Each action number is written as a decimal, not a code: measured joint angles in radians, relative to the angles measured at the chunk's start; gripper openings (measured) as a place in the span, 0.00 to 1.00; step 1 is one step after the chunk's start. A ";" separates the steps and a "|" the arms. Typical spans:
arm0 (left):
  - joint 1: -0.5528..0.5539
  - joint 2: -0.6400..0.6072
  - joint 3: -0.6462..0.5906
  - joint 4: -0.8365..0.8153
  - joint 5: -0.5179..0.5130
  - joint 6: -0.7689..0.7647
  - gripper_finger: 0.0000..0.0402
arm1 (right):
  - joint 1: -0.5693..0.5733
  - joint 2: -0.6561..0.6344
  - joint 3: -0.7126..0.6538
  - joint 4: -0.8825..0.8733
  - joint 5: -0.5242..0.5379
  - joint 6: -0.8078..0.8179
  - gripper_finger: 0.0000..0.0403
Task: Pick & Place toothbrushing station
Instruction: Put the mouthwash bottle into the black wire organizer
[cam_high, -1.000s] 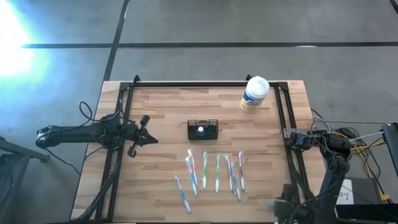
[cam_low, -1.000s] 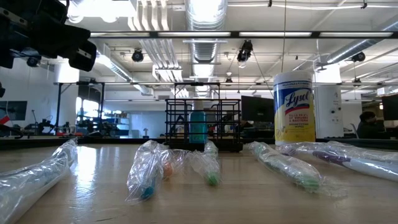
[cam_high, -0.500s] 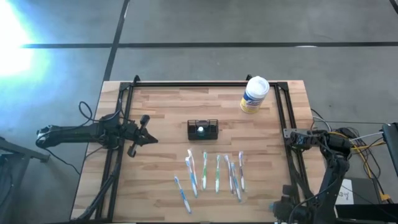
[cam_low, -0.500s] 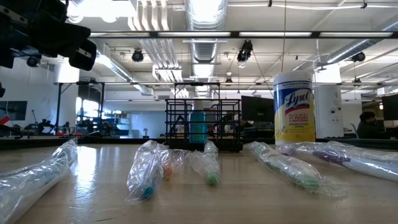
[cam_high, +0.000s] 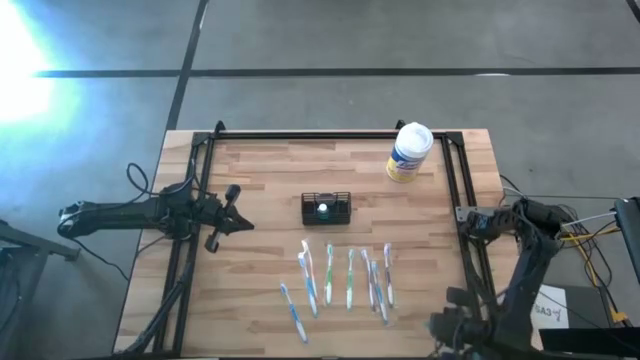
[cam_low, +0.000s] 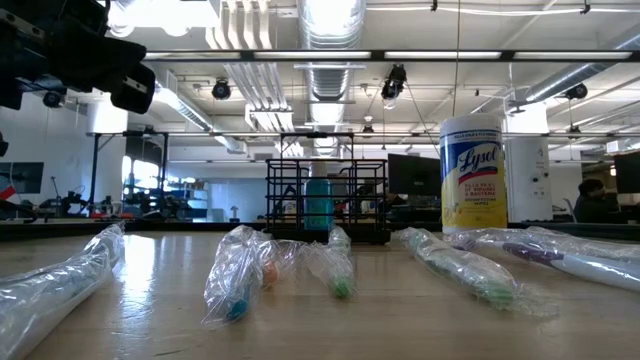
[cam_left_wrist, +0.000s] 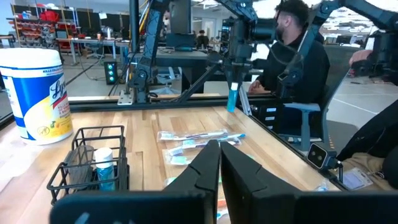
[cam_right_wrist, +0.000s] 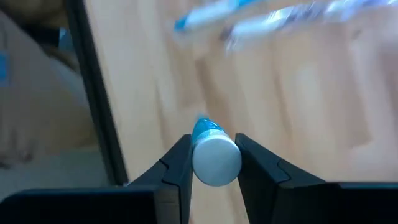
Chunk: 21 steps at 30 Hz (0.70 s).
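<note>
Right wrist view: here we see the right gripper clamped on a small blue tube with a white cap.
High view: we find that gripper over the table, toward its near right corner, blurred.
Left gripper: fingers pressed together, empty, at the left rail.
Toothbrushing station: mid-table, behind the bagged toothbrushes; long axis runs left to right.
Change: we see the right arm shifted from a second ago; caddy unmoved.

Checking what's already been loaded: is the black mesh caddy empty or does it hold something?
Not empty. The caddy holds one small blue-and-white tube standing upright in a compartment; the toothbrushes lie outside on the table.
</note>
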 joint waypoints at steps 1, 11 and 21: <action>0.000 0.000 0.000 0.000 -0.002 0.000 0.05 | -0.024 -0.016 0.003 -0.012 0.010 -0.021 0.22; 0.001 0.000 0.000 -0.003 -0.009 0.000 0.03 | -0.424 -0.160 0.062 -0.017 0.057 -0.460 0.22; 0.001 0.000 0.000 -0.003 -0.009 -0.006 0.03 | -0.819 -0.199 0.198 0.032 0.057 -0.921 0.22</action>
